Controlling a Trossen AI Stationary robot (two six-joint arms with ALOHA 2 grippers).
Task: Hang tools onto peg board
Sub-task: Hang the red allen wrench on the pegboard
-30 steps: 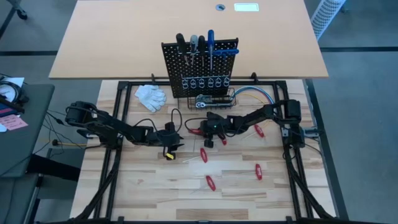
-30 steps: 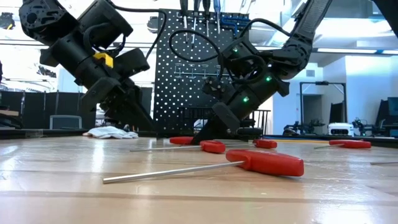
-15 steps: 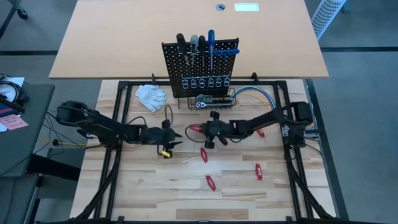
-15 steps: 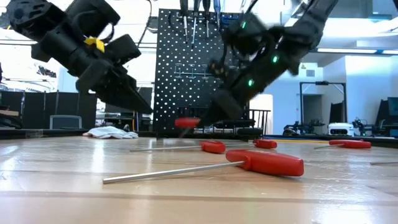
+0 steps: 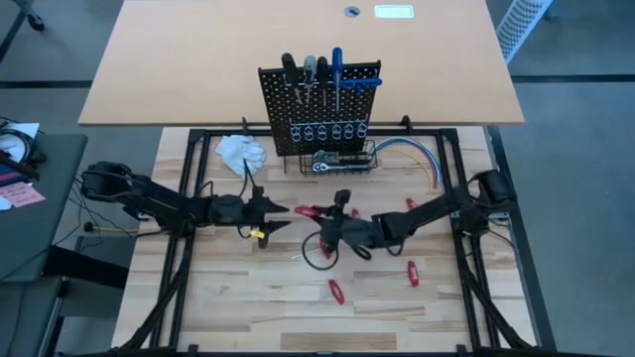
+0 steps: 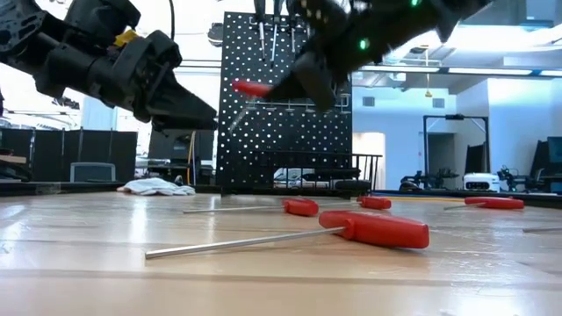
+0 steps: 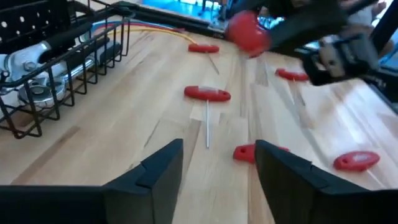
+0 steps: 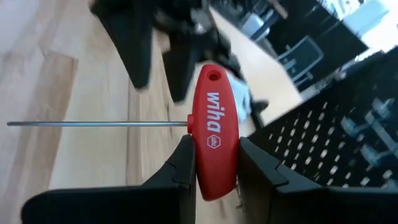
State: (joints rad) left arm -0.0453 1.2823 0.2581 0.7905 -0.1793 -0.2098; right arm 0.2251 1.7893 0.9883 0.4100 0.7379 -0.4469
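Observation:
The black peg board [image 5: 319, 99] stands at the table's far side with several screwdrivers [image 5: 313, 69] hanging at its top. A chrome ratchet [image 5: 322, 164] lies in its wire basket [image 5: 359, 164]. My right gripper [image 8: 214, 167] is shut on a red T-handle tool [image 8: 213, 127], in the air near the table's middle [image 6: 253, 88]. My left gripper [image 7: 217, 165] is open and empty, just left of it [image 5: 266, 213], above the table. Several other red T-handle tools lie on the table [image 5: 335, 291] [image 5: 412, 273] [image 6: 373, 228]. My right gripper pinches the red handle's lower half [image 8: 215, 158] between its two fingers. The handle's end with the hole [image 8: 214, 76] sticks out past the fingertips. The thin shaft [image 8: 93, 123] sticks out sideways. The tool is lifted clear of the table.
White gloves [image 5: 240, 151] lie left of the peg board. A bundle of coloured cables [image 5: 409, 149] curves to its right. A loose red tool [image 7: 207, 93] with its shaft lies on the wood ahead of my left gripper. The table's near strip holds only two red tools.
My right gripper has risen from the table with the red T-handle tool, which is now lifted well clear. My left gripper has also risen and tipped closer to level.

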